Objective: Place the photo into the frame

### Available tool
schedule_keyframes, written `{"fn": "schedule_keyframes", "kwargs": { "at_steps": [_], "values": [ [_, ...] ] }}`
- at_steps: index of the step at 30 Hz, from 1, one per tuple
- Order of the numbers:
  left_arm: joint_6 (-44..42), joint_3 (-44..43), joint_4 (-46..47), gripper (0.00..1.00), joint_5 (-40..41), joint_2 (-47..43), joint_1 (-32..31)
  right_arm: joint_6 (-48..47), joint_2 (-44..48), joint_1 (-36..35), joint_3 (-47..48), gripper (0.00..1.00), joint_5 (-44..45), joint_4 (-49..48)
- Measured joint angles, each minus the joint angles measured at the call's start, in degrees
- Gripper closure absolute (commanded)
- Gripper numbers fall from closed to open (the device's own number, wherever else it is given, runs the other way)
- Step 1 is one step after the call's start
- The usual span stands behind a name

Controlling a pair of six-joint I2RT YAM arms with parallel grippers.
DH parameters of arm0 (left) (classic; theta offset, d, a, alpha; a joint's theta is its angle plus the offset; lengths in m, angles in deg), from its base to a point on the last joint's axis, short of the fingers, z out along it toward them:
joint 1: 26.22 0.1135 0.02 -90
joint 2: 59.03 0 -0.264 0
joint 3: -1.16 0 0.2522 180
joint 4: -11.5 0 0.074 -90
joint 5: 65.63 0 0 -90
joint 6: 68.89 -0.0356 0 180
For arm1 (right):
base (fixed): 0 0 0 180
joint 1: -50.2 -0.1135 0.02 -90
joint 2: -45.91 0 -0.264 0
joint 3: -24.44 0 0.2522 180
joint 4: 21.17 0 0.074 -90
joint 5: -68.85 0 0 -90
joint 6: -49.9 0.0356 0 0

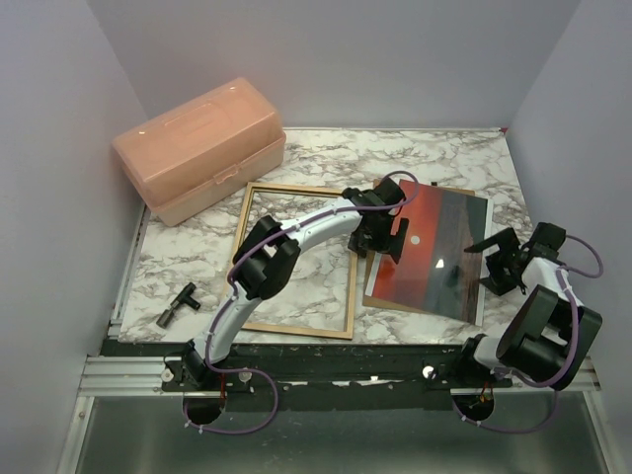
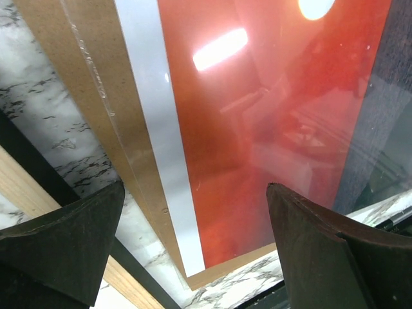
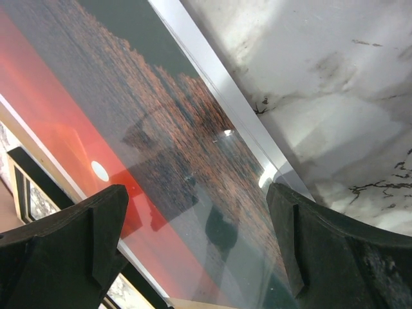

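The glossy red-orange sunset photo (image 1: 434, 252) with a white border lies face up on a flat brown backing board (image 2: 84, 84), just right of the thin rectangular frame (image 1: 296, 329), which lies tan-wood side up. The left gripper (image 1: 385, 242) hangs over the photo's left edge and the right gripper (image 1: 491, 265) is at its right edge. Both have their fingers spread wide and hold nothing.
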Motion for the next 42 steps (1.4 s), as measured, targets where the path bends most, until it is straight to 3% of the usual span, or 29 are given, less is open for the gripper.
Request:
{"fn": "schedule_keyframes", "kwargs": {
  "at_steps": [14,28,42],
  "values": [
    [1.0,4.4,3.2,0.08,-7.1,-3.1,0.1,0.0,-0.1,0.0,-1.8,0.0,-9.1,-2.3],
    [2.3,6.9,7.3,0.07,-10.3,-14.9,-0.4,-0.2,1.5,0.0,-3.5,0.0,-12.0,-1.0],
    [3.2,9.9,5.7,0.06,-7.1,-8.9,-0.3,-0.7,5.6,-0.2,2.7,0.0,5.6,4.3]
  ]
}}
